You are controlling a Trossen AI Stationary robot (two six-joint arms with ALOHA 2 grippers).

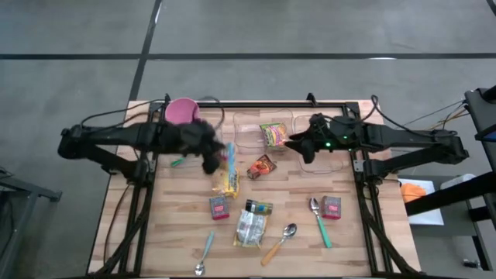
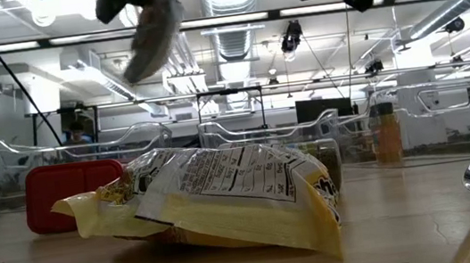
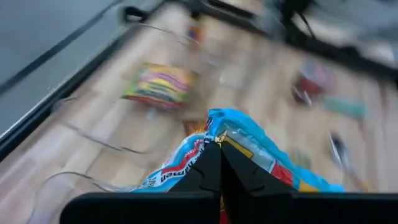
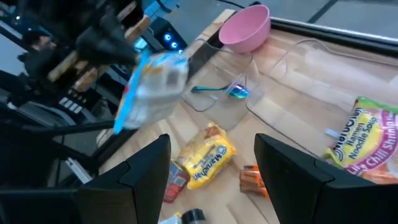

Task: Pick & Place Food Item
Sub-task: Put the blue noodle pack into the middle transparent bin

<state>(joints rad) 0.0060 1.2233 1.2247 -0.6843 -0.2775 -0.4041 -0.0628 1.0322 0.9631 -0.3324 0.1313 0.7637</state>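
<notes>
Left gripper (image 3: pixel 217 163) clamps a blue snack packet (image 3: pixel 249 146) aloft over the desk (image 1: pixel 356 248) for transfer; right gripper (image 4: pixel 211 168), fingers apart and empty, waits near the far edge.

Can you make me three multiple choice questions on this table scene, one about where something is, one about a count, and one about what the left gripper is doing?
1. Where is the pink bowl?
A. At the table's far edge, by the left arm
B. At the near edge, among the spoons
C. Under the right gripper

2. How many spoons lie along the near part of the table?
A. One
B. Three
C. Five

3. What state is the left gripper in?
A. Open over the bowl
B. Shut on the blue snack bag, lifted off the table
C. Resting empty on the wood

Answers:
1 A, the high view shows the bowl at the far edge beside the left arm.
2 B, three spoons show there in the high view.
3 B, the left wrist view shows the fingers pinching the bag, and it hangs in the air in the right wrist view.
</notes>
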